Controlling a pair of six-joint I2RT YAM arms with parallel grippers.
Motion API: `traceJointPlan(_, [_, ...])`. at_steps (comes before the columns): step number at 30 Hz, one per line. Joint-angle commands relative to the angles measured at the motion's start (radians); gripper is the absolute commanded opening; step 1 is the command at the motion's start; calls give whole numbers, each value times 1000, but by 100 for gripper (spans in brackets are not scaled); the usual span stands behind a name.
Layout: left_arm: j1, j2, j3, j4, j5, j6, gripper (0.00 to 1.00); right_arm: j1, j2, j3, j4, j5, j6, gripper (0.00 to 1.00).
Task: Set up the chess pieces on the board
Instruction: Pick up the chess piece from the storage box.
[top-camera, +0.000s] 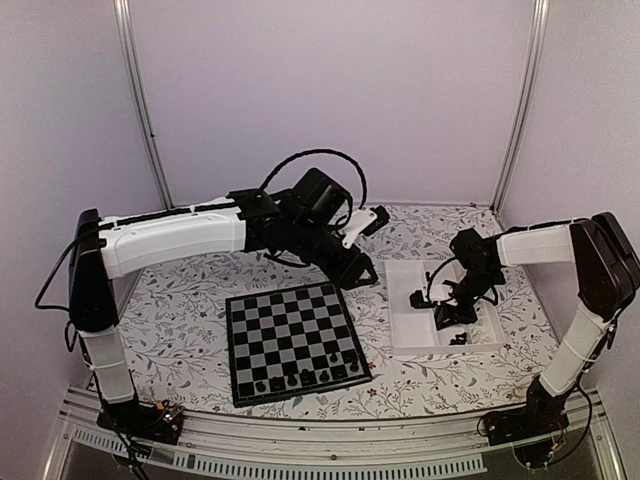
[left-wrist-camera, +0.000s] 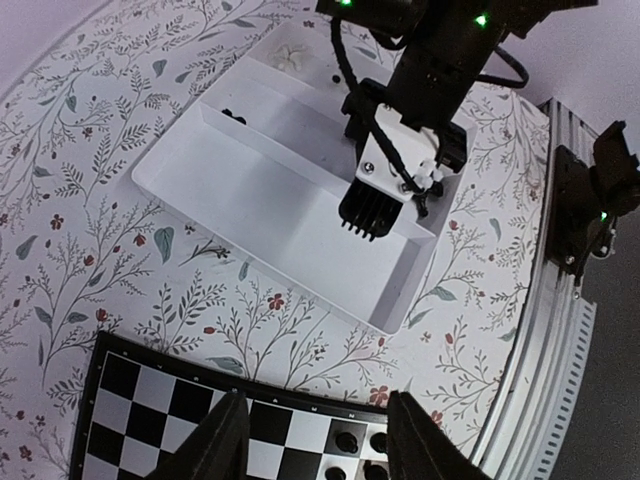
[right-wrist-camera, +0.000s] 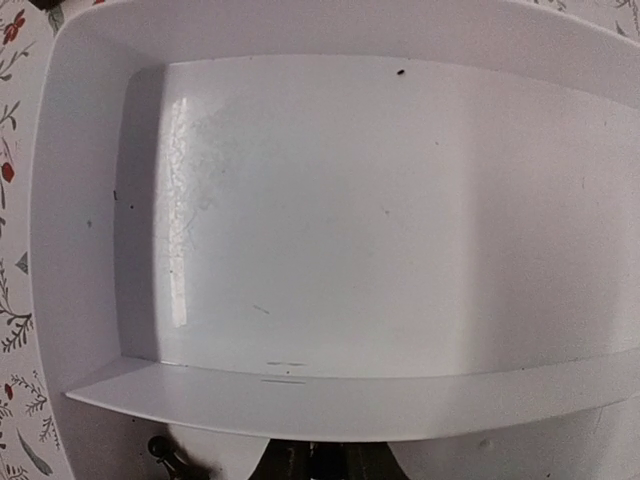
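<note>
Left gripper (left-wrist-camera: 318, 410) hovered just past the board's (top-camera: 290, 325) far right corner, its fingers (left-wrist-camera: 228, 440) spread apart with nothing between them. Beneath it showed that corner of the board and the flowered tablecloth (top-camera: 180, 300) beside it.

Right of the board lay a white tray (top-camera: 408, 322). The right gripper (left-wrist-camera: 368, 222) pointed straight down into one of its long compartments, tips close to the bare floor. Whether its fingers were pressed together or pinching anything could not be told, as its own camera caught only their bases.

Several black pieces (top-camera: 303, 378) stood in a row along nearly the whole of the board's near edge. A few more dark pieces (top-camera: 418, 298) sat in the tray, right of the board, and cream pieces (left-wrist-camera: 292, 55) lay in its farthest compartment.
</note>
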Motion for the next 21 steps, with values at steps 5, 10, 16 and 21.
traceJointPlan(5, [7,36,11,106,70,-26,49,-12,12,7,-39,45,49,25])
traceJointPlan(10, [6,36,0,109,82,-25,49,-19,13,-1,-44,78,71,29])
traceJointPlan(16, [6,16,-35,118,87,-23,49,-19,11,-7,-47,118,89,32])
traceJointPlan(21, [6,5,-59,132,94,-26,49,-24,-8,-6,-66,143,91,32])
